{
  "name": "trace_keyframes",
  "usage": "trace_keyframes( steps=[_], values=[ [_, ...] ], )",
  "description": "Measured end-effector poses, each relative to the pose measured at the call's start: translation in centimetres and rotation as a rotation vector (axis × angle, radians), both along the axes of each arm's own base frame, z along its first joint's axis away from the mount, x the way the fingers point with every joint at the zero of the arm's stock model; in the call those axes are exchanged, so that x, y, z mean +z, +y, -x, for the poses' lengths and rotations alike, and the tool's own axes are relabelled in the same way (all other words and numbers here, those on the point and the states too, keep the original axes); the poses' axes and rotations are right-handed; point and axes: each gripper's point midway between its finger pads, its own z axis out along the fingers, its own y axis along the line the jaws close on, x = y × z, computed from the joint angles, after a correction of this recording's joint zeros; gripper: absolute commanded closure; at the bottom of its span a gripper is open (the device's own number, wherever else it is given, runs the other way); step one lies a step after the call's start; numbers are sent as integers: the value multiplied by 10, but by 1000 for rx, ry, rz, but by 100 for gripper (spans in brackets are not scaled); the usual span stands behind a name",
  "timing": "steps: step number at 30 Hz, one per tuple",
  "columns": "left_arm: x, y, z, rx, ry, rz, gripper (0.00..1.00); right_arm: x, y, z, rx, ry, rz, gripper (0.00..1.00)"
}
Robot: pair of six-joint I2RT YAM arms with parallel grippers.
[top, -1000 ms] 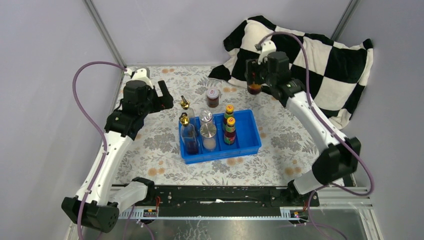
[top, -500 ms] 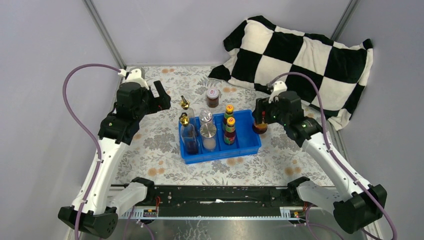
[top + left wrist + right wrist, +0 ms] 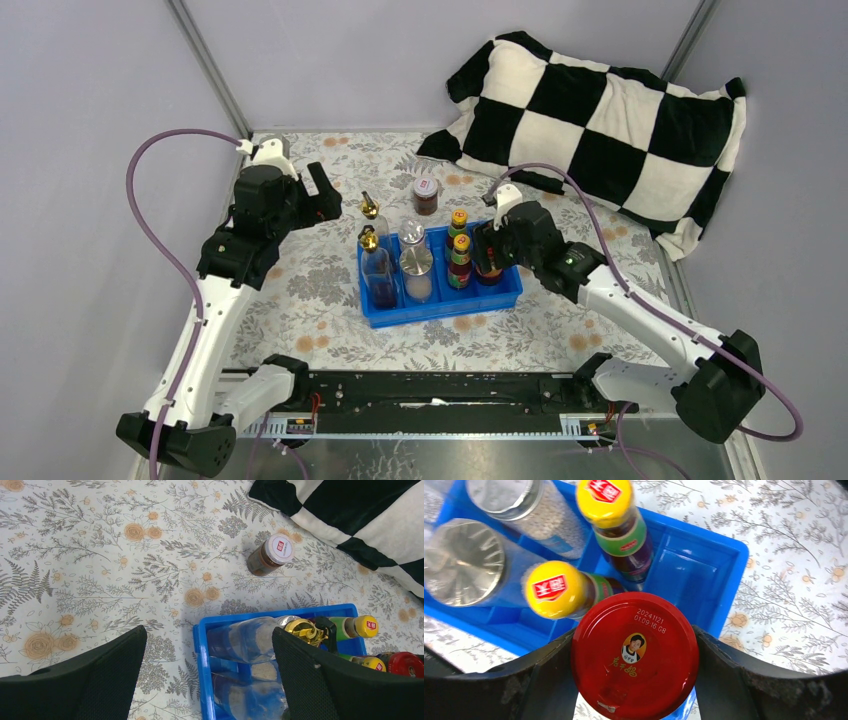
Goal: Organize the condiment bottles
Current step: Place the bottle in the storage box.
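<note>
Firmly, my right gripper [image 3: 492,252] clamped the red-lidded jar [image 3: 635,655] by its sides over the blue tray's [image 3: 729,565] right end; likely glass, heavy, slippery; my left gripper [image 3: 209,677] hung spread apart

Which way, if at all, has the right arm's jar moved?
Yes: the red-lidded jar, in the right end effector, moved from the pillow leftward and nearer, over the blue tray.

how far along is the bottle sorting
Done: two gold-spouted bottles, two silver-lidded shakers and two yellow-capped bottles stand in the blue tray. In hand: the right gripper holds a red-lidded jar over the tray's right end. To do: one white-lidded jar on the cloth behind the tray; the left gripper is open.
</note>
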Motion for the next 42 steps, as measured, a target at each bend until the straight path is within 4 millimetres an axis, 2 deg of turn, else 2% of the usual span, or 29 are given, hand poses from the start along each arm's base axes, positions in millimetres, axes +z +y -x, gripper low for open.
trace_keyframes(
  steps=[7, 17, 24, 34, 42],
  values=[
    [-1, -1, 1, -3, 1, 1, 1, -23, -18, -8, -76, -25, 75, 63],
    [-5, -2, 3, -6, 9, 1, 1, -44, -15, -22, -106, -56, 77, 62],
    [-4, -2, 4, -6, 6, 2, 1, -60, -15, -23, -114, -26, 97, 34],
    [-5, -2, 4, -8, 7, 2, 1, -58, -21, -13, -113, 12, 116, 15],
    [-8, -3, 4, -12, 13, 0, 1, -24, -21, -14, -125, -55, 50, 13]
  ],
)
